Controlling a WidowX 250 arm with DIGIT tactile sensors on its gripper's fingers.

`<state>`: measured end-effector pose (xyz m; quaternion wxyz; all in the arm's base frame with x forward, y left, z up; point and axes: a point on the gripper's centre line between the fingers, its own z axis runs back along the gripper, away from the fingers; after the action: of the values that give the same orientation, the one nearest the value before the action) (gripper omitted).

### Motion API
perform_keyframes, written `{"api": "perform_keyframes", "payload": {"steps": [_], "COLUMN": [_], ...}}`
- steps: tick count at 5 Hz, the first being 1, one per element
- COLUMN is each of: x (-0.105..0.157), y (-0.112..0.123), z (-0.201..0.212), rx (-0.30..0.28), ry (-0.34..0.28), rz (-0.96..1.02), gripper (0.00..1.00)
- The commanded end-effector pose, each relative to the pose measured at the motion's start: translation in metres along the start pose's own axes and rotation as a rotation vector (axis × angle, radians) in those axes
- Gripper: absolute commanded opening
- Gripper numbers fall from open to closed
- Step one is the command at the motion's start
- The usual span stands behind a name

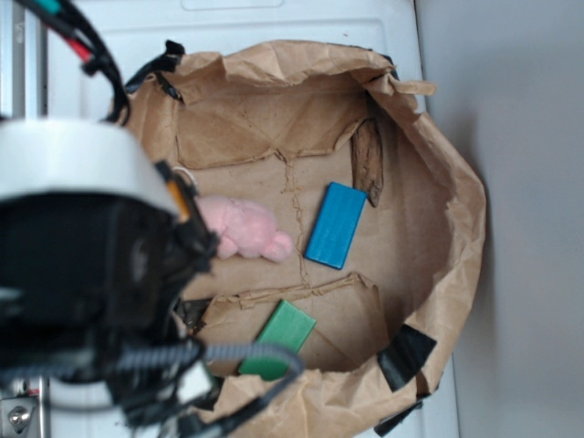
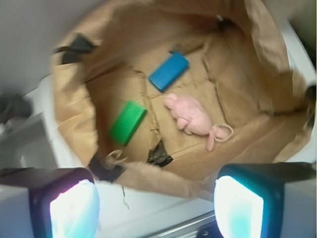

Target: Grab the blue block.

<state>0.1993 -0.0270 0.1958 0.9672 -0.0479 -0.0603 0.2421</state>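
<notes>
Pale, glowing pads frame my gripper (image 2: 156, 206), spread wide and empty, poised outside the near rim of the brown paper bag (image 1: 456, 228) so I can look in before reaching. On the bag's floor lie three things: the blue block (image 2: 169, 71) at the far side, a pink plush toy (image 2: 190, 115) beside it, a green block (image 2: 127, 122) nearer.

A makeshift robot test bench: a torn brown paper bag (image 1: 438, 182) taped open on a white tabletop (image 1: 301, 23).
</notes>
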Motion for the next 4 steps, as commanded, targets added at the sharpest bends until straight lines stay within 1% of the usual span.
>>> {"api": "perform_keyframes", "payload": {"steps": [1, 3, 4], "x": [0.007, 0.007, 0.020], "y": [0.022, 0.022, 0.016], "z": [-0.006, -0.006, -0.013], "rx": [0.015, 0.015, -0.036], "ry": [0.066, 0.066, 0.029], "rz": [0.268, 0.268, 0.278], "gripper": [1.00, 1.00, 1.00]}}
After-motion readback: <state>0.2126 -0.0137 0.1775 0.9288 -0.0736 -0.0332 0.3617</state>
